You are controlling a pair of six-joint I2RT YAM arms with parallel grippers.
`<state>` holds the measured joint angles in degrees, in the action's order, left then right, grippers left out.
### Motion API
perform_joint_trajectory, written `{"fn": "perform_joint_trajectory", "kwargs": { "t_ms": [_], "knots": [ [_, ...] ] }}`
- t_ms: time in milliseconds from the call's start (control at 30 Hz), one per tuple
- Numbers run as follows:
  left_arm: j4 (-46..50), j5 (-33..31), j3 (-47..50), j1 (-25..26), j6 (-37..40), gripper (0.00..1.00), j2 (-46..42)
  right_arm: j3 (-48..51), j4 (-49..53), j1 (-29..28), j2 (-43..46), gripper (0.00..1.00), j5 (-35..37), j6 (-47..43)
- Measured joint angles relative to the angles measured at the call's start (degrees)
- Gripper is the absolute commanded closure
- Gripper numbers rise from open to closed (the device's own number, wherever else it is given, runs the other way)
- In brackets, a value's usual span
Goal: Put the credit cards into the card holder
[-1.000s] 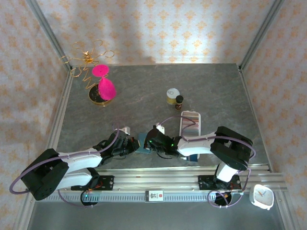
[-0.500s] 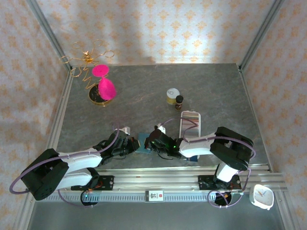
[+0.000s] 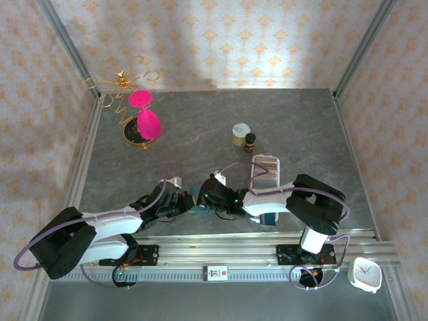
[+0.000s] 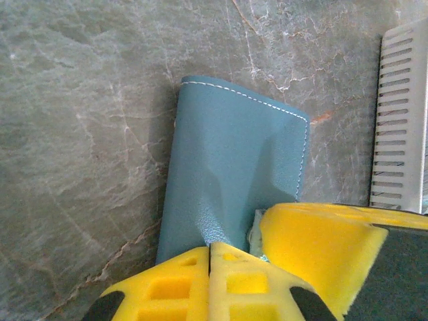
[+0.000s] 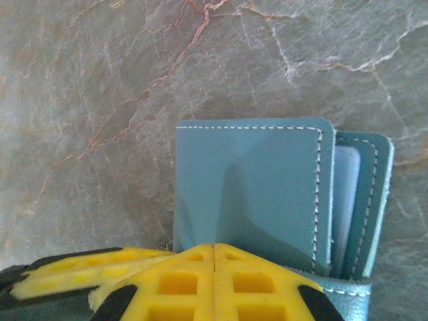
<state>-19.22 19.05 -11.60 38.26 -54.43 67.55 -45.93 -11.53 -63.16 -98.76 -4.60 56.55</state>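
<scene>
The teal card holder (image 3: 198,198) lies near the table's front edge between both arms. My left gripper (image 3: 186,204) comes at it from the left and my right gripper (image 3: 208,199) from the right. In the left wrist view the card holder (image 4: 234,154) has one flap pinched in my shut left gripper (image 4: 210,249), beside the other arm's yellow finger (image 4: 314,247). My right gripper (image 5: 214,249) is shut on another flap of the card holder (image 5: 247,180), whose inner leaves fan open to the right. The credit cards (image 3: 265,167) stand in the white slotted tray (image 3: 255,179).
A pink hourglass (image 3: 144,117) and a gold wire ornament (image 3: 124,80) stand at the back left. A yellow jar (image 3: 241,134) with a silvery lid and a small dark bottle (image 3: 250,140) sit behind the tray. The tray's slotted edge (image 4: 401,120) lies close right of the holder.
The right arm has shifted a little to the left, towards the left gripper. The holder stays held in about the same place.
</scene>
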Motion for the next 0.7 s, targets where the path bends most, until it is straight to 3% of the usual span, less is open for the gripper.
{"fn": "perform_joint_trajectory", "kwargs": {
  "t_ms": [700],
  "knots": [
    [-0.8,0.2,0.0,0.1,0.1,1.00,0.5,0.4,4.2,0.0,4.2,1.00,1.8,-1.1]
  ]
}}
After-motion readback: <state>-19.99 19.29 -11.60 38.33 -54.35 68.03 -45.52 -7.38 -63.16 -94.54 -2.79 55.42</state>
